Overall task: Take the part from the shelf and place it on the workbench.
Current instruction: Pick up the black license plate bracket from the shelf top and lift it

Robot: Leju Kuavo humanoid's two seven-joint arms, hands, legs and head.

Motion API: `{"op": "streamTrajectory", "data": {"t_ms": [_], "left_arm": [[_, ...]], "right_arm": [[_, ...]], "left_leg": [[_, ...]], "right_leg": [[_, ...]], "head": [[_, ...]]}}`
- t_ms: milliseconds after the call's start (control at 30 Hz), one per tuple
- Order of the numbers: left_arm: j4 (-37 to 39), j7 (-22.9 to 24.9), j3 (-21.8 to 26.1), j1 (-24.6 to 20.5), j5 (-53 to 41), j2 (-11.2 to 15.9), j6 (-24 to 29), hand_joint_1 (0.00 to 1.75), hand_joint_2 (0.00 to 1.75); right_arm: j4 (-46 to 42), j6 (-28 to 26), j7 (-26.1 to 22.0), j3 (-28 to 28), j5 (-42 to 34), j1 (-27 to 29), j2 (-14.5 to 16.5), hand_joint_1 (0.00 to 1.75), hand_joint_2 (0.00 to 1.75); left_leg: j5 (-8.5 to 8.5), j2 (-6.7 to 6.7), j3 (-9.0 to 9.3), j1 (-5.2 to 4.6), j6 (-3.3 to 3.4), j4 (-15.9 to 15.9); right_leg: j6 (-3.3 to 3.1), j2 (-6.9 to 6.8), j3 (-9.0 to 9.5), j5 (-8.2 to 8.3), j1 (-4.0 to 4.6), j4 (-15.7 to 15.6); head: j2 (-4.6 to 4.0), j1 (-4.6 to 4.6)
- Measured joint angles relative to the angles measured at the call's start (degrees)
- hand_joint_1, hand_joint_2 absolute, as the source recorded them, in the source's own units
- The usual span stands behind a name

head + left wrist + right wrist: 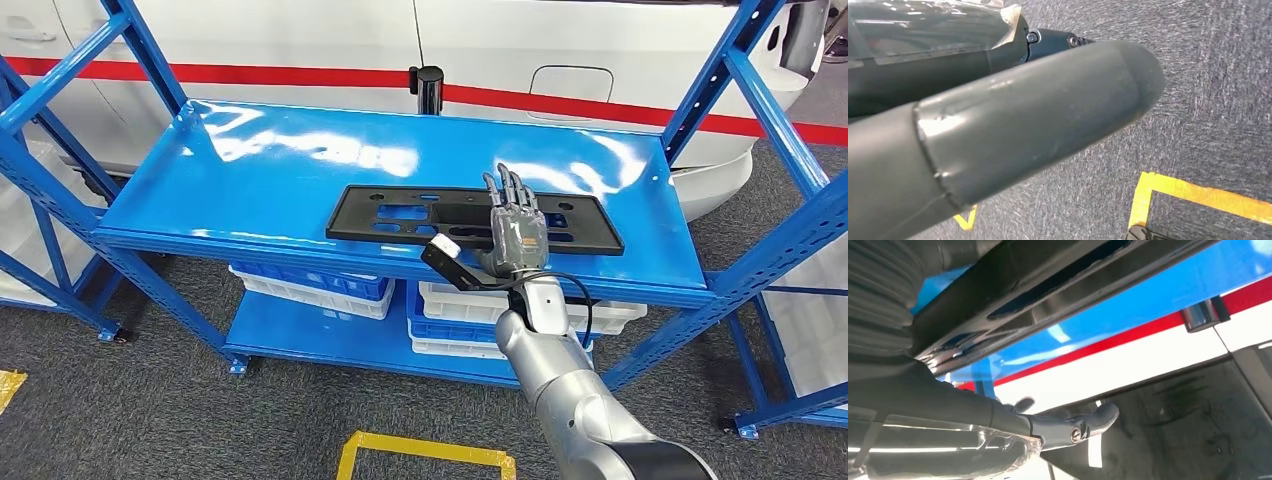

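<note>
A large blue metal shelf unit (300,190) stands before a white vehicle body behind a red barrier belt. Its glossy top deck sits at a height the robot's arm can reach, which is likely why the part is stored there. The lower deck holds white and blue plastic bins (310,288), and grey carpet marked with yellow tape (420,447) covers the floor.

The part (400,215), a long flat black plastic panel with cut-out slots, lies flat on the top deck, towards the front edge and right of centre. It rests lengthwise along the deck, with its long side facing the robot and within easy reach.

The robot's silver right arm rises from below. The right hand (515,225) lies over the right portion of the panel with its fingers (505,190) stretched out straight and spread. This flat, unclenched pose suggests it is settling onto the panel rather than gripping it. In the right wrist view the panel's dark slotted edge (1048,285) runs close along the hand, so the two are touching or nearly so, but I cannot tell which.

The left hand (998,135) hangs beside the body over the carpet. Its thick grey thumb is seen up close, and whether its fingers are spread or curled cannot be told.
</note>
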Motion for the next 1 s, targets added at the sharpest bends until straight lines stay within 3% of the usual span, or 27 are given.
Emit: {"op": "streamTrajectory", "data": {"t_ms": [33,67,167,200,867,1000], "left_arm": [[0.00,0.31,-0.26,0.01,-0.42,0.00,-0.08,0.00,0.00],[0.00,0.64,-0.52,0.02,-0.74,0.00,-0.12,0.00,0.00],[0.00,1.40,-0.98,0.03,-1.09,-0.03,-0.15,0.00,0.00],[0.00,1.56,-1.04,0.03,-1.17,-0.04,-0.14,0.00,0.00],[-0.01,0.44,-1.76,0.10,-2.51,-0.45,-1.67,0.00,0.00],[-0.04,-2.78,-0.71,0.10,-0.47,-0.73,-1.89,0.00,1.75]], "right_arm": [[-1.00,-0.01,0.27,0.01,0.53,0.41,-0.01,1.75,1.75],[-2.13,-0.01,0.54,0.02,1.06,0.86,-0.01,1.75,1.31],[-4.56,-0.01,1.57,0.22,2.26,1.76,0.14,1.75,1.31],[-5.00,0.00,1.91,0.41,2.46,1.91,0.24,1.75,1.75],[-7.04,-0.02,0.58,1.82,0.57,2.91,0.27,1.75,1.75],[-7.12,0.00,-3.03,1.85,-2.31,3.31,0.24,1.75,1.75]], "left_leg": [[0.00,0.00,0.00,0.00,0.00,0.00],[0.00,0.00,-0.01,0.00,0.00,0.00],[0.00,0.00,-0.02,0.00,0.00,0.00],[0.00,0.00,-0.02,0.00,0.00,0.00],[-0.01,-0.01,0.12,0.00,0.00,0.00],[-0.01,0.00,0.17,0.00,0.00,0.00]], "right_leg": [[0.00,0.00,0.00,0.00,0.00,0.00],[0.00,0.00,0.00,0.00,0.00,0.00],[0.00,0.01,0.01,0.00,0.00,0.00],[0.00,0.01,0.00,0.00,0.00,0.00],[0.00,0.00,0.15,0.00,0.00,-0.01],[0.00,0.00,0.20,0.00,-0.01,-0.01]], "head": [[0.00,0.00],[0.00,0.01],[0.00,0.01],[-0.01,0.00],[-0.01,0.01],[-0.01,0.01]]}}
